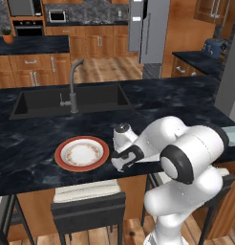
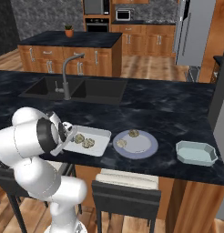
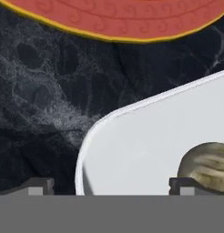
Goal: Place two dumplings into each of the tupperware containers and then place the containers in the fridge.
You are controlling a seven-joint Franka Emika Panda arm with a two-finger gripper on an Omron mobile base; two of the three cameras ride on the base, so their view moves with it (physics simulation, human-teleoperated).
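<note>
The white arm is folding low over the near edge of the dark marbled tabletop, elbow bulging toward the cameras and the wrist tipping down so the claw is pointing at the corner of the white square tray. In the hand view its two dark fingertips are standing wide apart, nothing between them, one over bare tabletop and the other right at a dumpling lying on the tray. From the right base view, two dumplings are sitting on that tray just beside the claw, and two more are resting on the round pale blue-grey plate just past the tray's far side. A rectangular tupperware container is waiting well beyond that, near the tabletop's end, with nothing visible inside. The red-rimmed plate is lying close on the claw's other side, its patterned border showing at the top of the hand view. The steel fridge is standing far off across the kitchen, behind the sink and faucet. No readable lettering or brand marks are showing anywhere.
</note>
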